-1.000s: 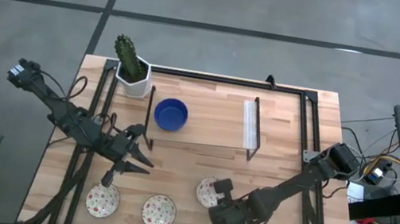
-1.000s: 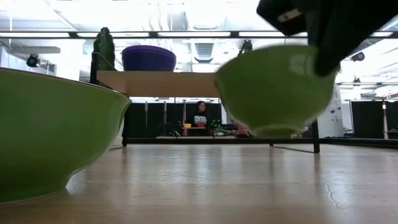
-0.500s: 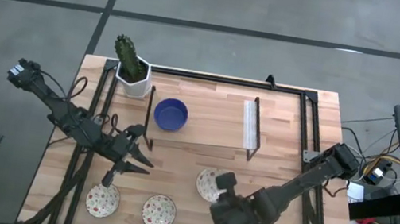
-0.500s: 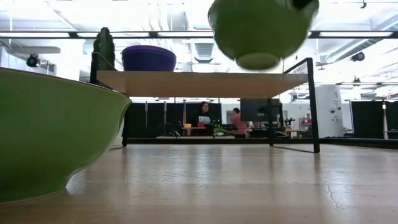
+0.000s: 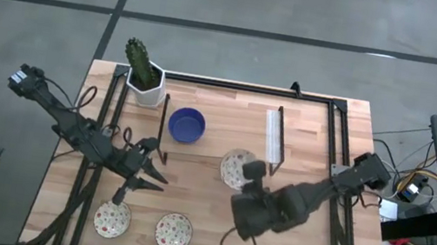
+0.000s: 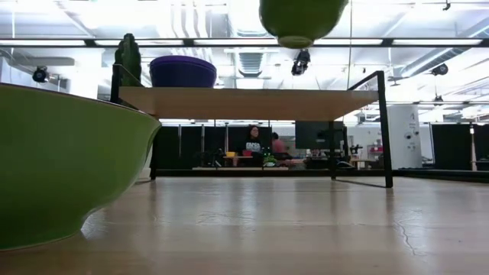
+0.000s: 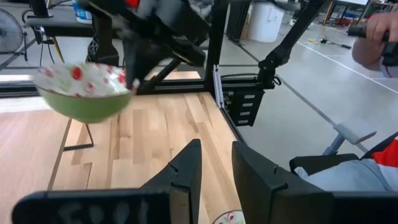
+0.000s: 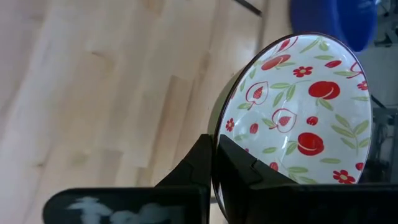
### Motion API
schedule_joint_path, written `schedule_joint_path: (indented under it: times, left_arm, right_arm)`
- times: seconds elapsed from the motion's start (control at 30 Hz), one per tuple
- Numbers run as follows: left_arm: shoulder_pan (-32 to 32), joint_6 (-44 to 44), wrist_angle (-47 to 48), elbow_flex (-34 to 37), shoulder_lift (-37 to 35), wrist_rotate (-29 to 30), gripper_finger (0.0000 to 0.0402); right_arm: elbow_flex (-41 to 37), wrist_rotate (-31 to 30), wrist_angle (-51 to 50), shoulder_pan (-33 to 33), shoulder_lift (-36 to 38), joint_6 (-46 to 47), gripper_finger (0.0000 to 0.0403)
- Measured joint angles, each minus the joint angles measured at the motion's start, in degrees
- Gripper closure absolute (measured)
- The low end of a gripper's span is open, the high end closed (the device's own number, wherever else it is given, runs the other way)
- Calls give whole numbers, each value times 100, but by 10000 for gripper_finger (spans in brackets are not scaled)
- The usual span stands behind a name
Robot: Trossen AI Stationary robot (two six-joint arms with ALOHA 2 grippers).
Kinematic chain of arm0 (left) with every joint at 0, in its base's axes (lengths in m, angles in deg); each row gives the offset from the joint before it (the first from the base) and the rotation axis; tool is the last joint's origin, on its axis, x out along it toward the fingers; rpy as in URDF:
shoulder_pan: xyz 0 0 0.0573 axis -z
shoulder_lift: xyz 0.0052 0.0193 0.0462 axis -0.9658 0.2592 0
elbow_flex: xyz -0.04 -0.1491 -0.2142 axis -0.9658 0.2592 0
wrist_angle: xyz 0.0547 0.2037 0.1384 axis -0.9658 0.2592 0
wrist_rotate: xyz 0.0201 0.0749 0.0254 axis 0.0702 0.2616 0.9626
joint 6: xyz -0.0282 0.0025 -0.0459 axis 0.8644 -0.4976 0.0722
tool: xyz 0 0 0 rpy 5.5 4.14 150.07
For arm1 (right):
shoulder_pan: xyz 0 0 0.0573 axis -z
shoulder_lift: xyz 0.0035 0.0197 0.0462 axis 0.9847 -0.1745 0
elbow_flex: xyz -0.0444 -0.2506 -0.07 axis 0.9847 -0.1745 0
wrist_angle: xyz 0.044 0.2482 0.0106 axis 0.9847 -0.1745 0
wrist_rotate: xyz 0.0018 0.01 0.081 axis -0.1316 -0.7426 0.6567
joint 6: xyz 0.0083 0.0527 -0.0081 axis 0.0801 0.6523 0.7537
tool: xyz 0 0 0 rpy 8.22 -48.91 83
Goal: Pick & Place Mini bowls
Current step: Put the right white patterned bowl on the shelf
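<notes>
My right gripper [image 5: 250, 173] is shut on a cream bowl with a red-green pattern [image 5: 234, 167], green outside [image 6: 302, 19], held high by the near edge of the raised wooden shelf [image 5: 225, 137]. A deep blue bowl [image 5: 186, 124] rests on its base on that shelf. Two more patterned bowls [image 5: 111, 218] [image 5: 173, 231] sit on the table near its near edge. My left gripper [image 5: 155, 178] waits open above the table, left of the held bowl [image 7: 84, 93]. My right gripper pinches the patterned bowl's rim [image 8: 219, 127], one finger inside [image 8: 239, 165] and one outside [image 8: 198, 163]. The fingers come at it from the table's near right side. The bowl is lifted clear of the table and stays roughly level, its opening upward.
A white pot with a green cactus [image 5: 142, 75] stands at the shelf's far left corner. A black frame [image 5: 277, 141] edges the shelf. One large green bowl wall [image 6: 61, 168] fills the low view's left. A person's hand [image 7: 373, 31] shows beyond the table.
My right gripper has raised the patterned bowl from just above the table's near part and carried it up and toward the far edge, to the shelf's near edge. The bowl stayed level in the hold.
</notes>
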Motion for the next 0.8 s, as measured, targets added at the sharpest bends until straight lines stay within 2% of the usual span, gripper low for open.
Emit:
schedule_joint_path:
  times: [0.33, 0.5, 0.7, 0.8]
  left_arm:
    - [0, 15, -134, 213, 7, 0, 319]
    - [0, 15, -165, 216, 7, 0, 319]
    - [0, -58, -181, 216, 4, 0, 319]
    - [0, -61, -203, 216, 4, 0, 319]
  right_arm:
    - [279, 68, -119, 810, 4, -531, 392]
    - [162, 357, -101, 1177, 33, -757, 392]
    - [126, 391, -94, 1484, 39, -1051, 392]
    - [123, 702, -69, 1643, 64, -1192, 392]
